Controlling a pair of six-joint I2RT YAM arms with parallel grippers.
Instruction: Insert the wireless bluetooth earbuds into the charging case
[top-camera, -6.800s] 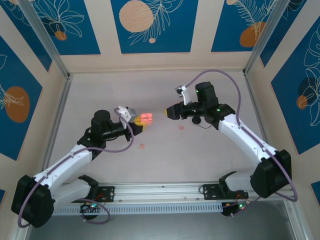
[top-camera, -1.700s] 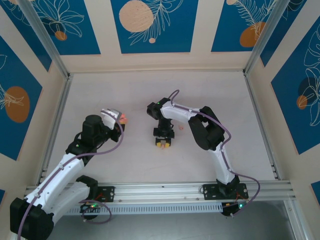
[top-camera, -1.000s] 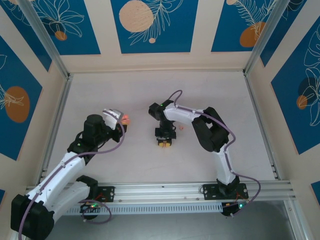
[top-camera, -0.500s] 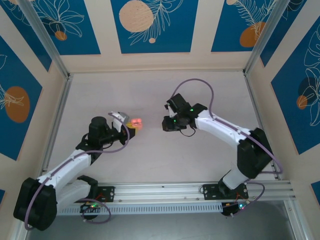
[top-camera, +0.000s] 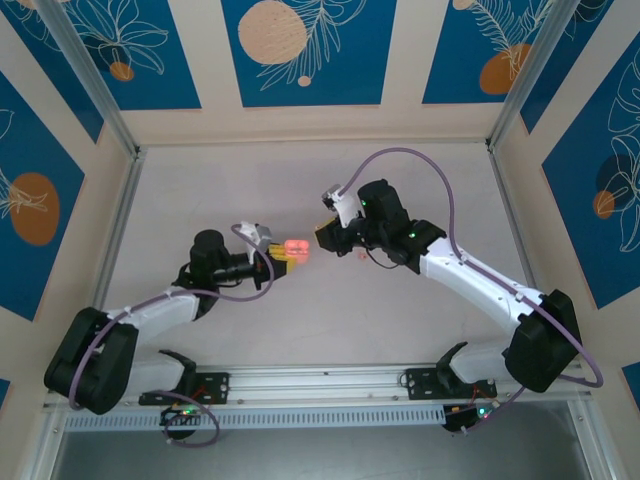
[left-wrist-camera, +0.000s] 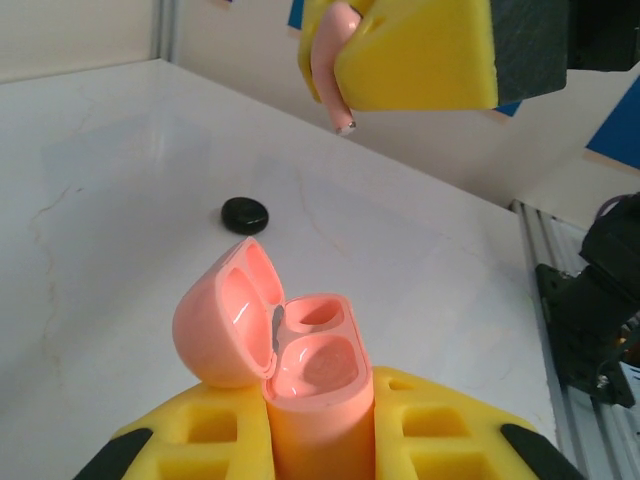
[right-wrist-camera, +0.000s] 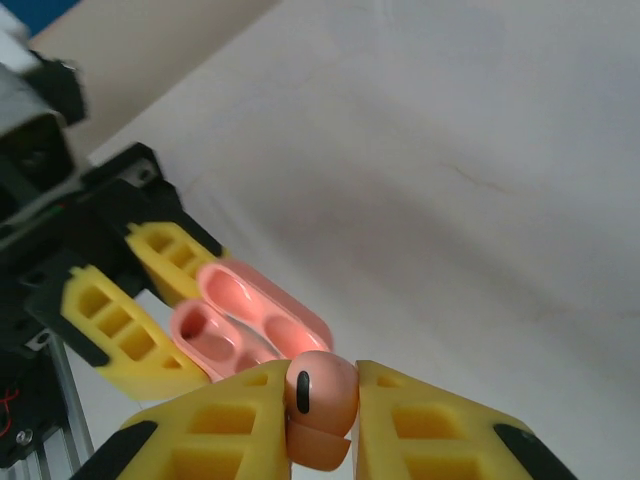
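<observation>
Readable text: none can be made out in any view.
Labels, brands, numbers, signs: none are legible.
</observation>
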